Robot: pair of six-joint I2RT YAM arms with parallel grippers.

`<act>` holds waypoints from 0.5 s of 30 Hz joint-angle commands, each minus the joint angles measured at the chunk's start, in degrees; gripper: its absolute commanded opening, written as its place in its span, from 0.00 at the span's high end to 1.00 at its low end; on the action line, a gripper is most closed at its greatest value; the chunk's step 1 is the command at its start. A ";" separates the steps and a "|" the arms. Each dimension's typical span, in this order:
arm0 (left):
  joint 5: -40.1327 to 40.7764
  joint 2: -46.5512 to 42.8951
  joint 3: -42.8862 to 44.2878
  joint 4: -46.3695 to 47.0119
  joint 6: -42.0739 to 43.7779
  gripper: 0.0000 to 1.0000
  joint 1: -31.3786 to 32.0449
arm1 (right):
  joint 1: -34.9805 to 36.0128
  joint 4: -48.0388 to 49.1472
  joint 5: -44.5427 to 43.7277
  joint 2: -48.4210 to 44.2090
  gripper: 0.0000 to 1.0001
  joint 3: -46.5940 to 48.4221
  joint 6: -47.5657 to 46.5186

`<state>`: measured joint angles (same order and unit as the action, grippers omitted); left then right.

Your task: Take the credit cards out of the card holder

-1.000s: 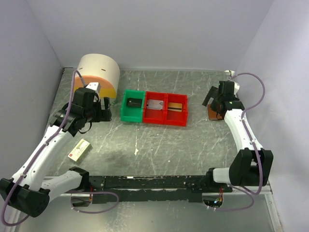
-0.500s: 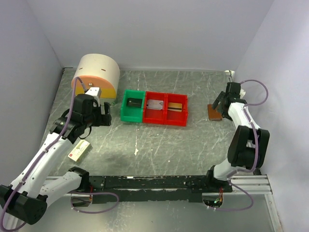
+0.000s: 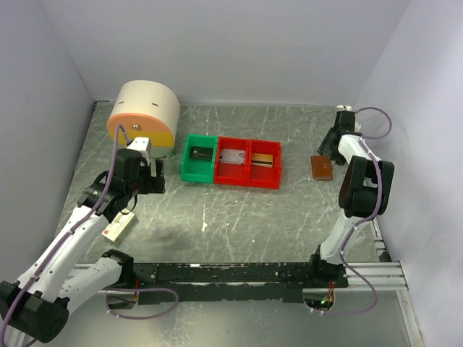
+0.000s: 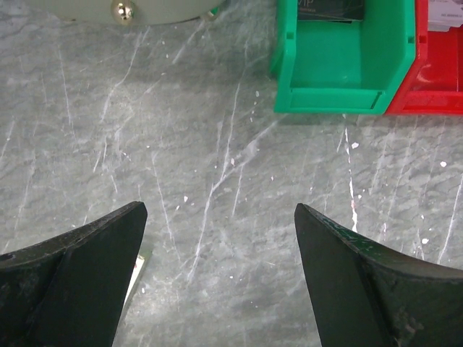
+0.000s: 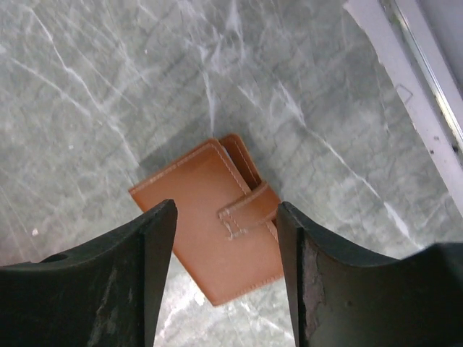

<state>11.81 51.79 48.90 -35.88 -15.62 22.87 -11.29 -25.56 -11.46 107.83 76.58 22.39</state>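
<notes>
The card holder (image 3: pixel 322 167) is a small brown wallet lying flat on the table at the far right. It is folded closed with its tab across the edge (image 5: pixel 217 217). No credit cards show on it. My right gripper (image 3: pixel 335 144) hangs just above it, open. In the right wrist view the gripper (image 5: pixel 226 210) has its two dark fingers apart, and the holder on the table shows in the gap between them. My left gripper (image 3: pixel 150 178) is open wide over bare table at the left, with nothing between its fingers (image 4: pixel 221 213).
A green bin (image 3: pixel 186 160) and a red double bin (image 3: pixel 248 170) stand mid-table, each compartment holding a flat card-like item. A round cream-and-orange container (image 3: pixel 145 112) sits back left. A small white-and-red box (image 3: pixel 119 225) lies by the left arm. Walls close in on both sides.
The right arm folded back toward the far right corner. Its gripper now sits beyond the card holder, jaws narrower. The left arm barely moved.
</notes>
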 commanded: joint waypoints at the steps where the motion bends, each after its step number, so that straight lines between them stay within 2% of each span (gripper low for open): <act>1: 0.43 -0.26 -0.54 4.72 1.37 0.05 0.42 | -0.49 -0.85 -1.82 4.56 0.43 3.87 -3.20; 4: 0.82 1.10 -0.05 4.33 1.53 0.05 0.41 | -0.86 -1.56 -2.06 6.99 0.47 4.16 -3.47; 10: 0.61 2.49 -0.18 5.12 2.17 0.04 0.36 | -1.10 0.41 3.49 7.57 0.53 0.10 -2.86; 12: 0.45 2.69 -0.18 5.17 2.30 0.05 0.37 | -1.06 1.47 6.71 7.53 0.62 -1.99 -2.72; 15: 0.44 2.77 -0.16 5.16 2.35 0.05 0.37 | -1.07 3.44 12.06 4.41 0.69 -6.95 -2.29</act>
<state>11.81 54.54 48.64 -32.80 -14.15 22.96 -12.19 -20.58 -7.29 113.25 76.34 20.08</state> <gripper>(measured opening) 0.956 0.352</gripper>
